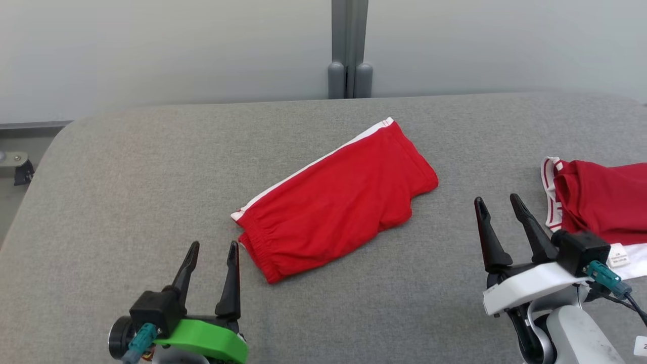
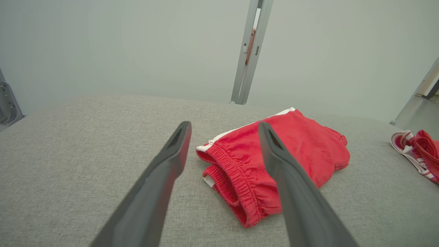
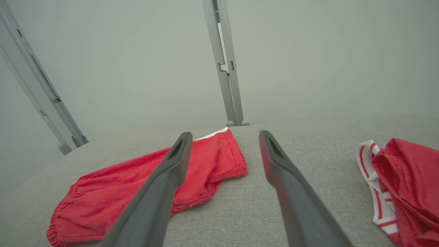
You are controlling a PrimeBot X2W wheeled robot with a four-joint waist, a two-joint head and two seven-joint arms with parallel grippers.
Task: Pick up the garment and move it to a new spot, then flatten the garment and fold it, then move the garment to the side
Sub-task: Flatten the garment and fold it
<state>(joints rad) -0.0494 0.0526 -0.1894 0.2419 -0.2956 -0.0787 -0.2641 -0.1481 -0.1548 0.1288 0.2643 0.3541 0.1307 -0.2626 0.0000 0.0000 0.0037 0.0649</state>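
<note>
The garment, a pair of red shorts (image 1: 333, 202) with a white side stripe and an elastic waistband, lies folded and slanted in the middle of the grey padded table (image 1: 126, 177). My left gripper (image 1: 213, 247) is open just left of the waistband end, nothing between its fingers. In the left wrist view the shorts (image 2: 308, 147) lie just beyond the open left gripper (image 2: 223, 124). My right gripper (image 1: 496, 199) hangs open to the right of the shorts, apart from them. The right wrist view has the shorts (image 3: 216, 161) to the left behind the open right gripper (image 3: 225, 133).
A second red garment (image 1: 601, 197) with red-and-white trim and a white label lies at the table's right edge, close beside my right gripper; it also lies at the right in both wrist views (image 2: 420, 151) (image 3: 404, 178). A grey post (image 1: 349, 50) stands behind the table against the pale wall.
</note>
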